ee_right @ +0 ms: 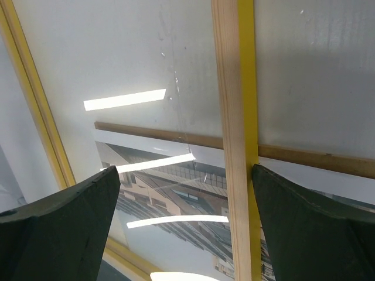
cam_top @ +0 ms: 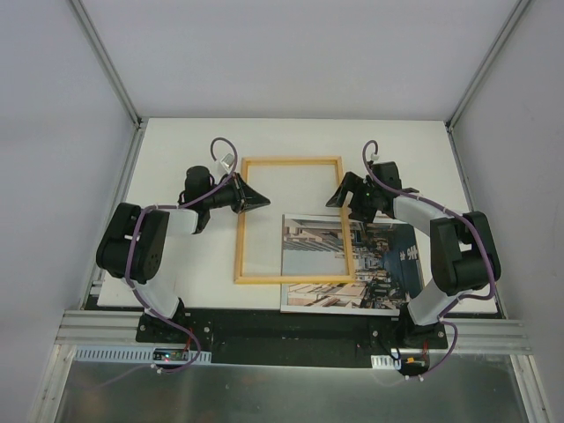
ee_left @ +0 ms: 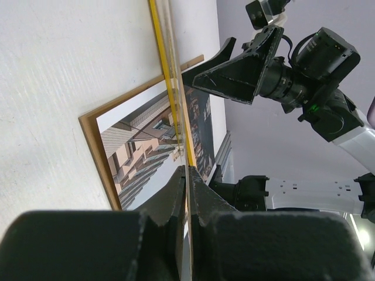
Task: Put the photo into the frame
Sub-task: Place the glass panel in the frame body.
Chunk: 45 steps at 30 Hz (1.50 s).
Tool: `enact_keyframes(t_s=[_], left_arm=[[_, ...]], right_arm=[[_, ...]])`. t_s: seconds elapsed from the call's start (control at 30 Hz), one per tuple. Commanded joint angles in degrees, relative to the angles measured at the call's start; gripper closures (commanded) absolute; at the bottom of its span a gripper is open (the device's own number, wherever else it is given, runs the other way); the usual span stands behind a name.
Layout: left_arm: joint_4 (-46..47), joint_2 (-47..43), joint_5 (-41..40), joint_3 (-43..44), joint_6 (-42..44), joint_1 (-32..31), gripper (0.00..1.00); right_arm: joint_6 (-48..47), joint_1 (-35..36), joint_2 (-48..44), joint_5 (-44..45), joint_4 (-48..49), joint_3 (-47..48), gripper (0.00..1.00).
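The frame sits mid-table with its wood-coloured back up, and its lower right corner lies over the photo, a city street print. My left gripper is shut on the frame's left rail. In the left wrist view, the fingers pinch the frame edge-on, with the photo beyond. My right gripper stands open astride the right rail. In the right wrist view, the rail runs between the fingers, close to the right one. The photo shows through the pane.
A brown hardboard panel lies under the photo, its edge showing past the print. The white table board ends at an aluminium rail in front. Grey walls close in on both sides.
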Motion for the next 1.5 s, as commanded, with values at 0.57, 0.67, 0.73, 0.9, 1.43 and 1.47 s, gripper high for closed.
enact_keyframes(t_s=[0.57, 0.67, 0.73, 0.9, 1.43, 1.47], left_arm=[[10.65, 1.73, 1.72, -1.38, -4.19, 1.66, 1.00], [11.09, 1.47, 1.46, -1.73, -4.63, 2.09, 1.00], [11.96, 1.38, 1.72, -1.82, -5.24, 2.36, 1.00], [12.76, 1.38, 1.63, -1.91, -5.95, 2.53, 1.00], [16.00, 1.90, 1.01, -2.79, -8.49, 3.41, 1.00], [16.80, 2.17, 1.19, -2.70, -9.02, 3.41, 1.00]], right_arm=[[1.28, 0.35, -1.45, -3.68, 2.48, 0.55, 0.04], [1.28, 0.35, -1.45, -3.51, 2.30, 0.64, 0.04], [1.19, 0.35, -1.53, -3.42, 2.13, 0.64, 0.04], [1.10, 0.26, -1.45, -3.33, 2.13, 0.64, 0.04], [0.84, 0.26, -1.45, -3.07, 1.86, 0.73, 0.04], [0.93, 0.26, -1.45, -3.07, 1.86, 0.81, 0.04]])
